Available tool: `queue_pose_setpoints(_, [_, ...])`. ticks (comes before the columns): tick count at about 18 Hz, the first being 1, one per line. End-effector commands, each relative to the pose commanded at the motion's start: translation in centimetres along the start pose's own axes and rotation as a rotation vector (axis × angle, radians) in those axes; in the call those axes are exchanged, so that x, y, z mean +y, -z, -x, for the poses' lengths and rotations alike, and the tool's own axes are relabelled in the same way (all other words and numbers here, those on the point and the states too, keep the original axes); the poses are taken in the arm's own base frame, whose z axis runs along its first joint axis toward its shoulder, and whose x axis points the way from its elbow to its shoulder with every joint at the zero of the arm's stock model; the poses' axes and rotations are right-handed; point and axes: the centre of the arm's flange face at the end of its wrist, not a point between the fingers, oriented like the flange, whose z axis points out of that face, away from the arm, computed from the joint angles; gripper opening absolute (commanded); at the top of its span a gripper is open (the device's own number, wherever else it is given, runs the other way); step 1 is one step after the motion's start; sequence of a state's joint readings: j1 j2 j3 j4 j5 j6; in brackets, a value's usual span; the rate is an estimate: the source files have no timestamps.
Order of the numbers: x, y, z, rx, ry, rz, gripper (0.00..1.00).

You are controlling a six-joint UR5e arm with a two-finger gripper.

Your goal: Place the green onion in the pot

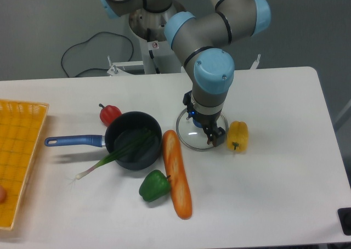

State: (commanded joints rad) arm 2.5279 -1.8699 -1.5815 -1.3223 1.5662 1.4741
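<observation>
- where the white table (274, 194) meets the picture's left edge, a yellow woven basket (19, 150) lies flat, and a small reddish round thing (3, 194) peeks in at its lower corner, too cut off to name.
- next comes the long blue handle (74, 141) of the small round black saucepan (133, 140), pointing left from the pan's wall.
- the long thin green onion (112, 156) lies slantwise over the saucepan's near rim: its dark green leaves reach into the pan, while its white bulb end with wispy roots rests outside on the table, to the lower left of the pan.
- a small red bell pepper (109, 113) sits just beside the pan's upper left rim.
- below the pan, a chunky green bell pepper (154, 186) rests on the table, touching a long orange loaf-shaped thing (176, 173) that lies nearly upright in the picture, just right of the pan.
- further right, a round glass lid (193, 133) lies flat, partly hidden under the arm.
- the grey and light-blue robot arm (211, 68) hangs down over that lid, its black two-finger gripper (210, 134) pointing at the lid's right part; whether the fingers are apart or closed cannot be told, and nothing is seen held in them.
- just right of the lid stands a yellow bell pepper (237, 136).
- behind the table, a black cable (82, 51) loops on the grey floor.
</observation>
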Motion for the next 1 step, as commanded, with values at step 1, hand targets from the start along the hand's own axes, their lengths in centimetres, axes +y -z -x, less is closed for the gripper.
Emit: queue_pose_setpoints(1, [0.27,0.01,0.09,0.000,0.005,0.000,1.00])
